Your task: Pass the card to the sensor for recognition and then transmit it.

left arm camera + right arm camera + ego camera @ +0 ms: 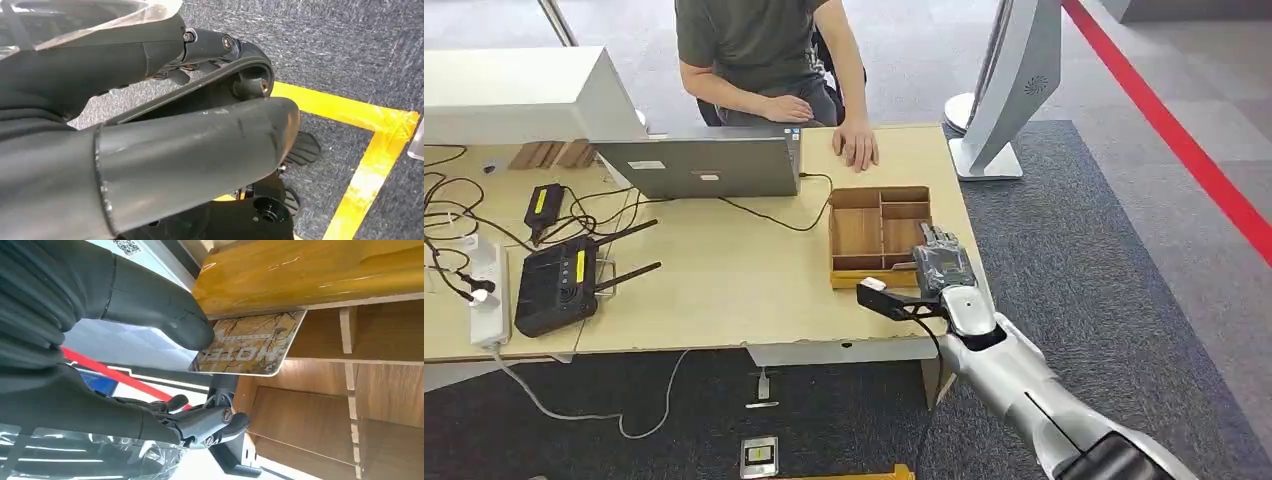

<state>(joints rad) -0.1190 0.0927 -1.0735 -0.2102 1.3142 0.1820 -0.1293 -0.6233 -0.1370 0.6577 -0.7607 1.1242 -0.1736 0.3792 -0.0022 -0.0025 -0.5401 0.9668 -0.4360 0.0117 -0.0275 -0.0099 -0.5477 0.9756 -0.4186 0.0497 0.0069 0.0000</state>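
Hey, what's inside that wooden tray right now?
The tray has wooden compartments, with the hotel card in the front one. The right hand reaching for the card covers its near right corner, so that part can't be seen.

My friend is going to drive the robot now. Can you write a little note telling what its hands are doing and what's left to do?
Right hand reaches for the hotel card, over the wooden tray at the table's right end.
Left hand: hangs by the floor; it's open and empty.
Done: hand is at the card.
Left: pick up the card, show it to the sensor, then hand it over, probably to the person across the table.
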